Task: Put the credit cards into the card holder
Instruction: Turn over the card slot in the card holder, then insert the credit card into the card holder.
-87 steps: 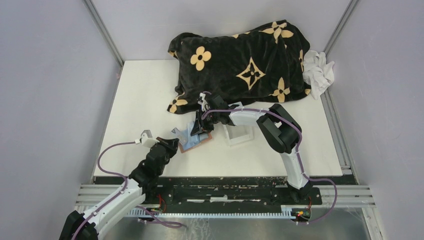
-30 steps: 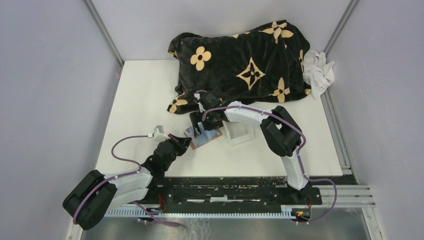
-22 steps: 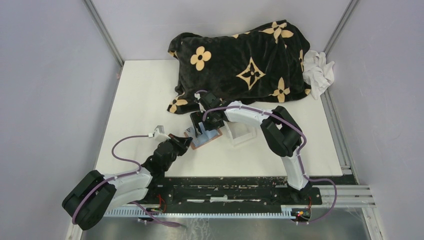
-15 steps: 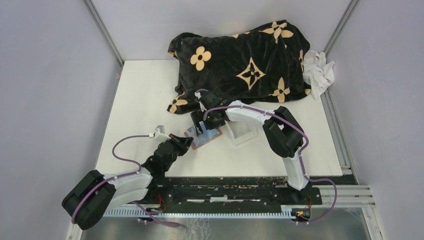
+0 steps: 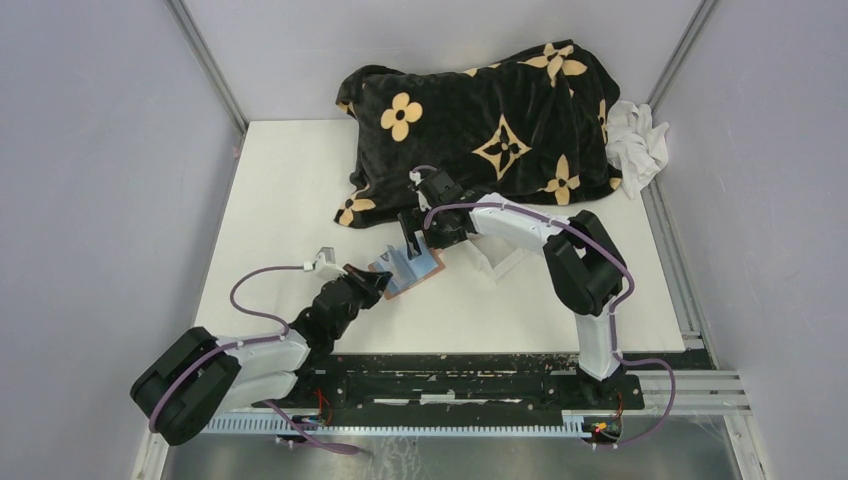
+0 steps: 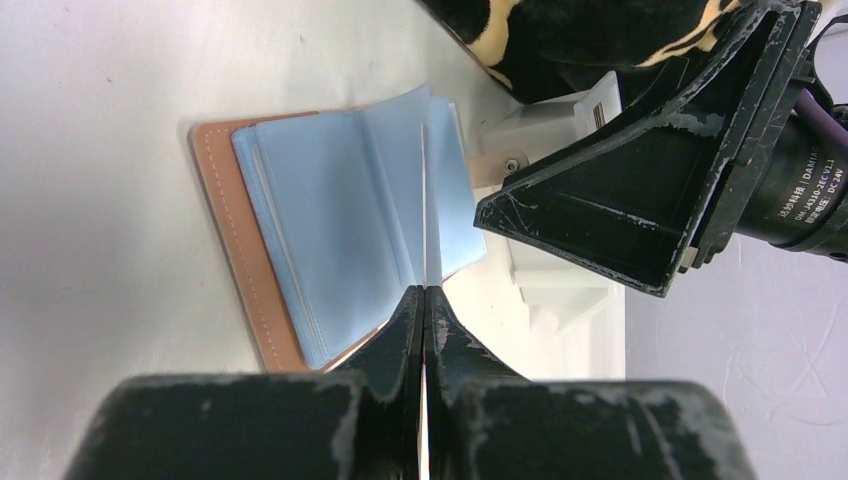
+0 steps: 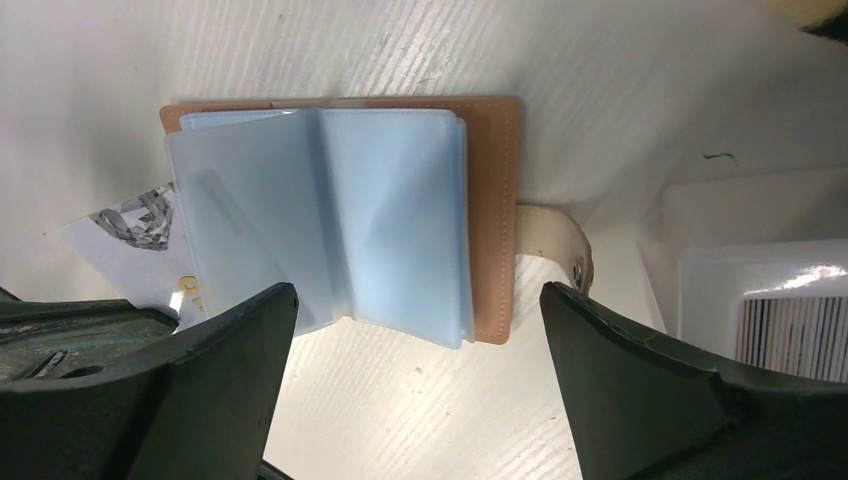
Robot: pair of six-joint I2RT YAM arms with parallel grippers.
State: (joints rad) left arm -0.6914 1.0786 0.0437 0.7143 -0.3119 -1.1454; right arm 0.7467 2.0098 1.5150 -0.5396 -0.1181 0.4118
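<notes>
the left gripper [image 6: 424,293] reaches in low, pinching a card [image 7: 125,230] at the edge of the open card holder [image 7: 490,200]. the right gripper [image 7: 415,300] hangs spread wide above it. most of the card's face is hidden.

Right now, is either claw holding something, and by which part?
The left claw pinches a credit card by its near edge, flat between the fingers. The open right claw holds nothing.

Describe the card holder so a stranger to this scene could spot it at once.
Find the black plush blanket with tan flowers on the white table. Just before its near-left corner lies the open tan leather card holder; unlike the clear plastic tray beside it, it fans pale blue sleeves.
</notes>
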